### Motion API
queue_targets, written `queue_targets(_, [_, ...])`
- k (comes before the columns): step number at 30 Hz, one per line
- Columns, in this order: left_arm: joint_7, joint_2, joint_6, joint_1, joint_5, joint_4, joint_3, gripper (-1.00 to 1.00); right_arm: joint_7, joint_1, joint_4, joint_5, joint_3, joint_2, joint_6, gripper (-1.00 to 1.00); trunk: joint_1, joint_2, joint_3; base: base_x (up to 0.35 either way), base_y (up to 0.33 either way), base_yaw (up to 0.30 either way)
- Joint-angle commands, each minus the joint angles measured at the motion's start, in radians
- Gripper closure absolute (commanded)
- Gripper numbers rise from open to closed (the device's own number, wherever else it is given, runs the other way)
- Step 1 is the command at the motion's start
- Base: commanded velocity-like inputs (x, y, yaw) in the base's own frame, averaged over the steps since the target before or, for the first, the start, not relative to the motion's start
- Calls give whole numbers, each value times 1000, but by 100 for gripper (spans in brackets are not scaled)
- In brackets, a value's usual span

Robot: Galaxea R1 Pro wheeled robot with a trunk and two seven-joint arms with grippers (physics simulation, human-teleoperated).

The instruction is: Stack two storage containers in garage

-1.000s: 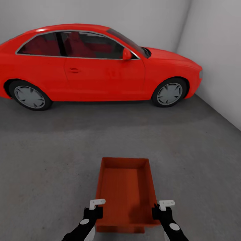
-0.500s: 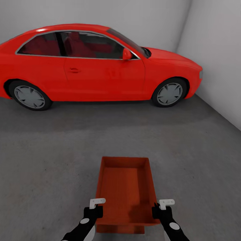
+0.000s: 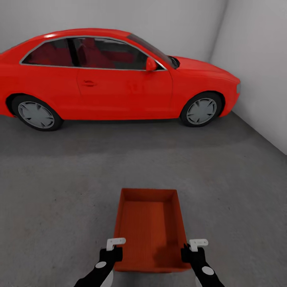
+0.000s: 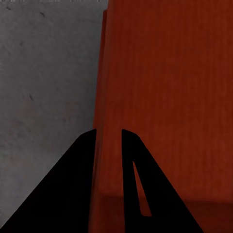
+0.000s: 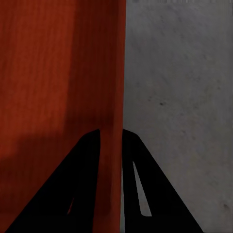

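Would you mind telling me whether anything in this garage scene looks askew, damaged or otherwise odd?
Nothing stands out. The storage container sits level and undamaged over the floor, with the left gripper and right gripper each clamped on a side wall. The red car looks intact.

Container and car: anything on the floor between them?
Nothing. The head view shows bare grey floor from the container to the car.

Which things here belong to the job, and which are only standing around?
Job:
- storage container
- left gripper, pinching its wall
- right gripper, pinching the opposite wall
- garage floor

Not the job:
- red car
- white-grey walls
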Motion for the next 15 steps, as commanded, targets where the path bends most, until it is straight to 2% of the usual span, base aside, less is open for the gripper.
queue_targets(1, [-8,-2,-1,-2,-4,-31,16,100,1,0,16,6,25,1,-3,100,0,-1,-1,-2,0,0])
queue_targets(15, [-8,-2,-1,-1,-4,-31,15,100,1,0,16,6,25,2,-3,100,0,-1,-1,0,0,0])
